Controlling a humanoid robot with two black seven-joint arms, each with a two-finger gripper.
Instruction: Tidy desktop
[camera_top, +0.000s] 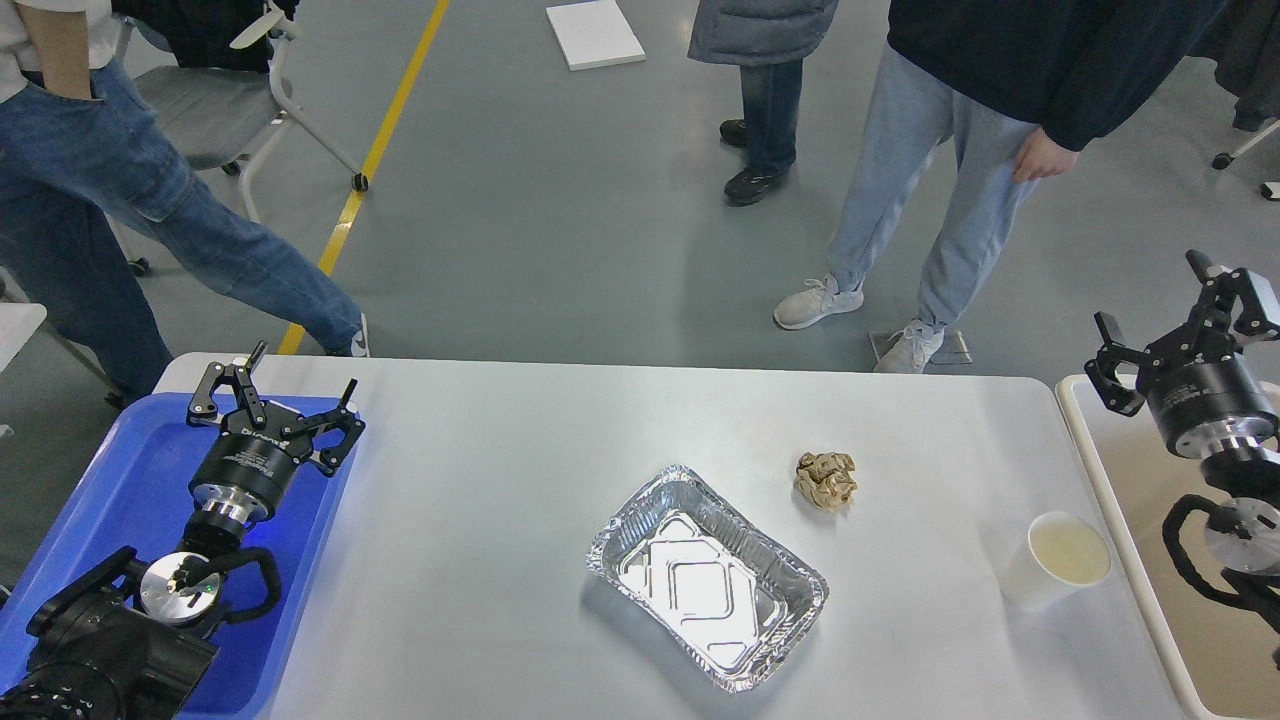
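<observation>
Head view: tidying not begun, both grippers spread and empty.
Foil tray (707, 577), paper ball (827, 479), cup (1056, 571) sit mid-frame on desktop (480, 520); left gripper (275, 405), right gripper (1170, 330); next, likely a reach.

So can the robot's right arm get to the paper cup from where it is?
Probably yes. The right gripper hangs open over the beige bin, and the paper cup stands upright on the desktop close beside that bin, with nothing between them.
</observation>
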